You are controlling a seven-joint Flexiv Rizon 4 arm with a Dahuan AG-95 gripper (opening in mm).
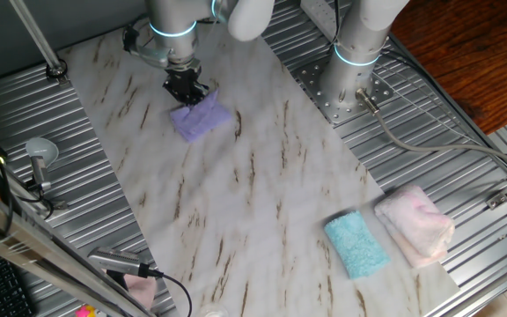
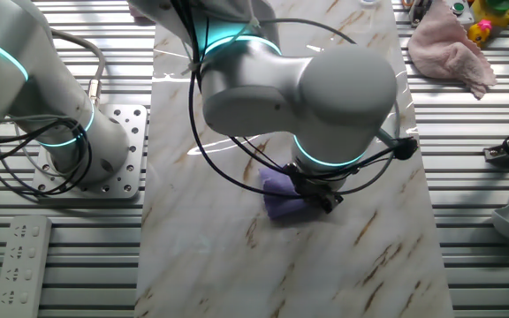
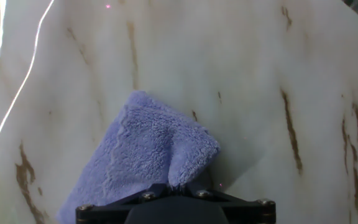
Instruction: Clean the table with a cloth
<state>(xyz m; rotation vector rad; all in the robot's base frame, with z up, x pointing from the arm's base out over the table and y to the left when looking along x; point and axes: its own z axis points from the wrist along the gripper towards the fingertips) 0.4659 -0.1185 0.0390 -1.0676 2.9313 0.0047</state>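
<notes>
Upper left of centre in one fixed view, the tool [image 1: 186,88] is clamped on the cloth [image 1: 202,117], pressing it against the bench [image 1: 236,202]. Wiping looks underway; the bench's broad lower-right stretch, toward the teal cloth [image 1: 356,246], appears left to cover.

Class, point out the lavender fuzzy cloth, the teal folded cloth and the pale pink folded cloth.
Lavender fuzzy cloth [image 1: 202,121], one fixed view, its middle.
Teal folded cloth [image 1: 356,246], same view, its centre.
Pale pink folded cloth [image 1: 416,224], same view, its centre.
</notes>
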